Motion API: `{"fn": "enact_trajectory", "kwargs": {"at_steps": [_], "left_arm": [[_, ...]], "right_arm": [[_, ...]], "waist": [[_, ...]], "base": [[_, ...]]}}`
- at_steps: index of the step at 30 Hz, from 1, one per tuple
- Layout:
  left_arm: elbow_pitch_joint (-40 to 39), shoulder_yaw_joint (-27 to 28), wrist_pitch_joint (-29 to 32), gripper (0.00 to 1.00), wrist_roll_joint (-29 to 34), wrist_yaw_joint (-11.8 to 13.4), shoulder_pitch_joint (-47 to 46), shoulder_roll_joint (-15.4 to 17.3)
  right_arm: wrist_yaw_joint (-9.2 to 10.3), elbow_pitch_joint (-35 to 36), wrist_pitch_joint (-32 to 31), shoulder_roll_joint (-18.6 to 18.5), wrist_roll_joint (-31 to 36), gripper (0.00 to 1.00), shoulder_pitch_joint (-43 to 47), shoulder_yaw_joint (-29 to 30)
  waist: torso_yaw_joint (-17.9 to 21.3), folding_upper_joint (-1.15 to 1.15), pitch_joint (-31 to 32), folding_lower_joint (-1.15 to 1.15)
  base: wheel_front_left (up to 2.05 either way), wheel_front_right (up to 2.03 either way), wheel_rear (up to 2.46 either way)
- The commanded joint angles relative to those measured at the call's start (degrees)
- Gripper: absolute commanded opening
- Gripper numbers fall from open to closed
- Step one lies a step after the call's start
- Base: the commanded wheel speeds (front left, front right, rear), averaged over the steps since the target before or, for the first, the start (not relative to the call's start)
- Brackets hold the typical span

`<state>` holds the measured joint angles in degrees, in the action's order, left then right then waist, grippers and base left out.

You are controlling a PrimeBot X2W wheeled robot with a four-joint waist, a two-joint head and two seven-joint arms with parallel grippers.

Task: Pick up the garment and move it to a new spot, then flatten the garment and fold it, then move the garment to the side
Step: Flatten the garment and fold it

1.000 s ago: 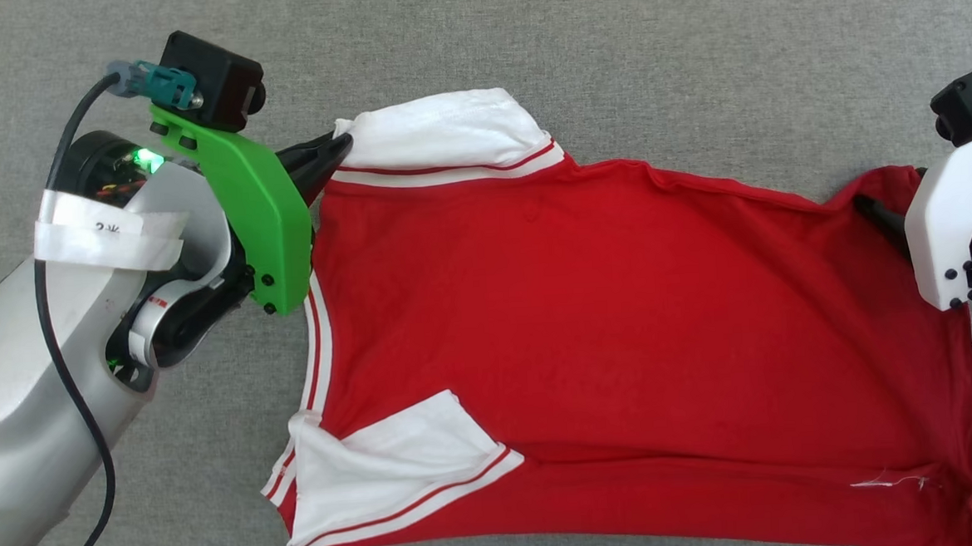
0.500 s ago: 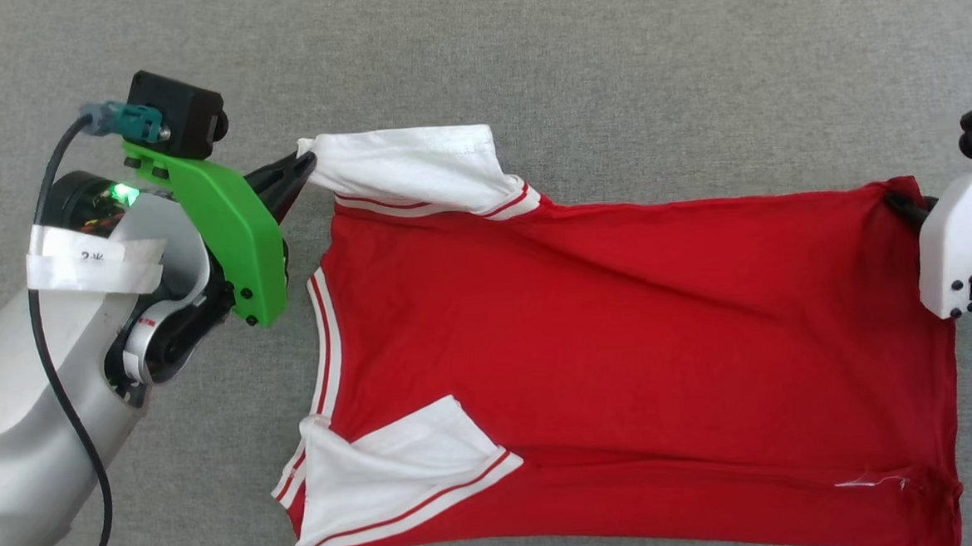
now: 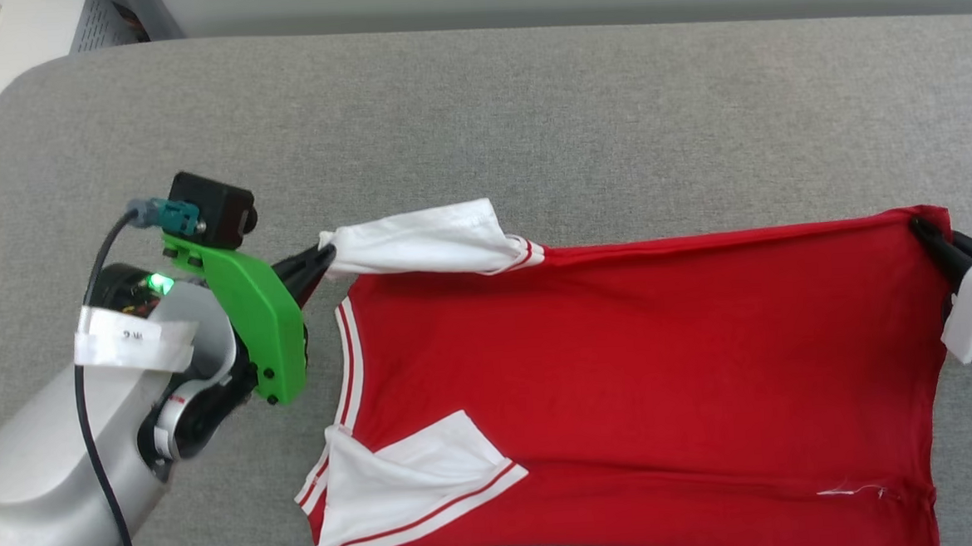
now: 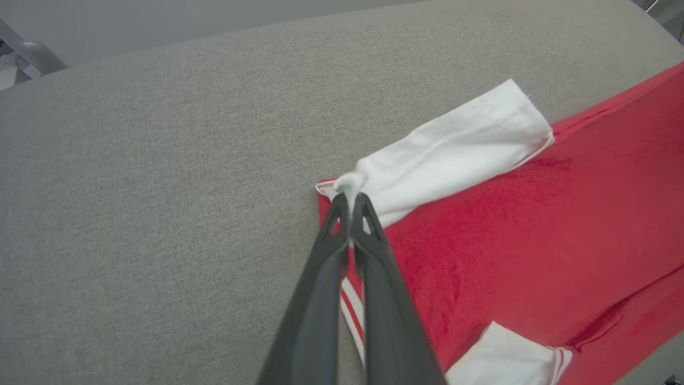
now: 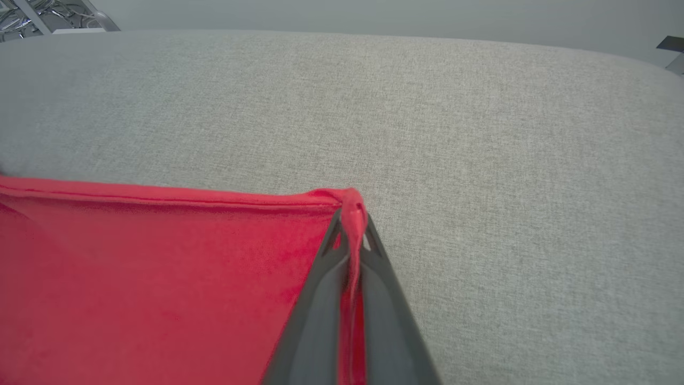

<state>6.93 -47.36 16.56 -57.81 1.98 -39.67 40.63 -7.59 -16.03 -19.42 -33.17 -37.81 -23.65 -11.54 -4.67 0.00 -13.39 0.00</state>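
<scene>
So the left gripper [image 3: 327,259] is pinched shut on the tip of the far white sleeve [image 3: 426,241], and the garment [image 3: 640,365] runs long-ways from there across the grey cushion [image 3: 527,113] to the right gripper [image 3: 923,229], clamped on the far hem corner [image 3: 934,213]. Far edge looks taut between them, so I'd guess both arms move together next.

Bare grey pad [image 3: 527,113] beyond the shirt [image 3: 640,365] gives open passage, left to right; the shirt, stretched taut, covers the near middle; the left arm [image 3: 38,463] fills the near-left corner.
</scene>
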Motion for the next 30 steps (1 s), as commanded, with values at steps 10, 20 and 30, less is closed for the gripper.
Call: {"fn": "enact_trajectory", "kwargs": {"at_steps": [10,20,30], "left_arm": [[-5.29,-1.96,-1.71,0.00,-2.06,3.52,10.94,2.94],[-8.30,-3.70,-2.86,0.00,-3.87,5.96,19.30,4.87],[-7.98,-6.63,-1.42,0.00,-2.92,6.43,21.90,4.96]], "right_arm": [[0.10,6.34,5.59,-2.24,-4.03,0.00,13.14,2.62],[0.10,12.28,6.95,-5.41,-5.84,0.00,24.55,1.02],[0.10,14.70,7.61,-10.22,-4.36,0.00,29.82,-2.63]], "waist": [[-1.94,0.00,4.09,0.00],[-2.28,0.00,5.75,0.00],[-2.10,0.00,6.34,0.00]], "base": [[0.00,0.00,0.00],[0.00,0.00,0.00],[0.00,0.00,0.00]]}}
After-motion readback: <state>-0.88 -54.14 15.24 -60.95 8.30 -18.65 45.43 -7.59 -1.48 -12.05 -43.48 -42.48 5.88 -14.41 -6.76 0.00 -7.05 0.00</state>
